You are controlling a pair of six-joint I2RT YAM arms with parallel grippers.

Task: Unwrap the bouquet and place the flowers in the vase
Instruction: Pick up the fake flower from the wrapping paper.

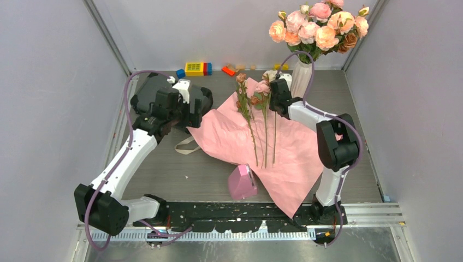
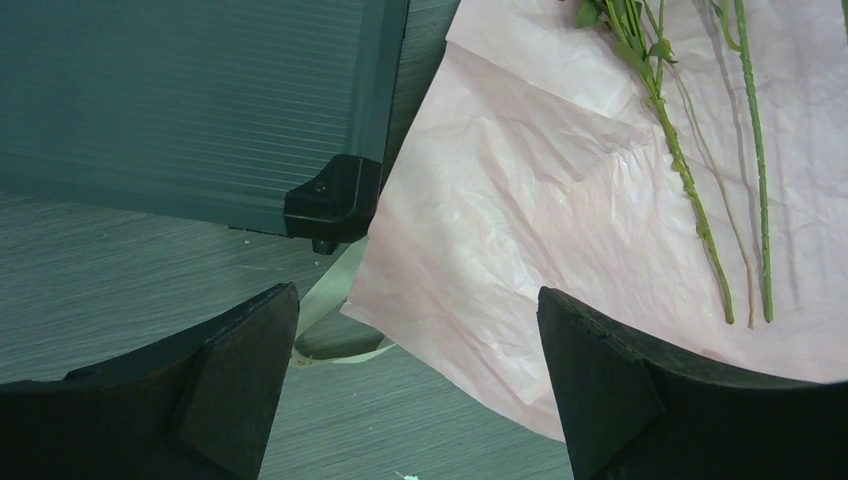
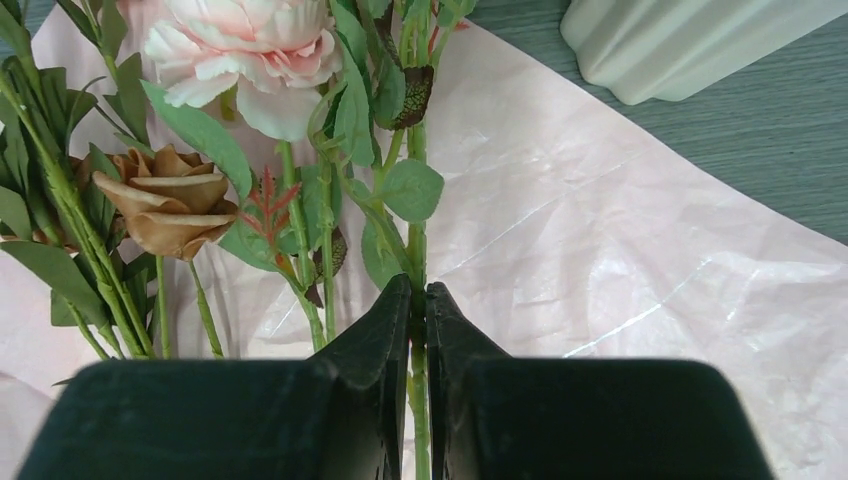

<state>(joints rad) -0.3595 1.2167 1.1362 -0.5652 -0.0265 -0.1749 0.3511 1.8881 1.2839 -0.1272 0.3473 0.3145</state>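
On the flattened pink wrapping paper (image 1: 295, 158) the flowers (image 1: 256, 117) lie loose, heads to the back, stems toward me. Bouquet counts as unwrapped, and the ribbon (image 1: 185, 146) is off on the table left of the sheet. My right claw (image 3: 418, 290) is pinched shut on one green stem (image 3: 417, 250), the one nearest the vase (image 3: 680, 40), just under its leaves. The other blooms lie just beside it, not gripped. Grabbing up near the head end probably leaves the long tail free to drop into the neck. The vase stands upright just off the paper's far edge, near that claw. It already holds a peach rose cluster (image 1: 319, 24), so the neck looks crowded. My left claw (image 2: 417, 293) hangs wide open with nothing in it, over the paper's left edge beside a dark case (image 2: 180, 100), likely parked clear of the lift. A pink wedge (image 1: 242, 182) sits at the paper's near edge.
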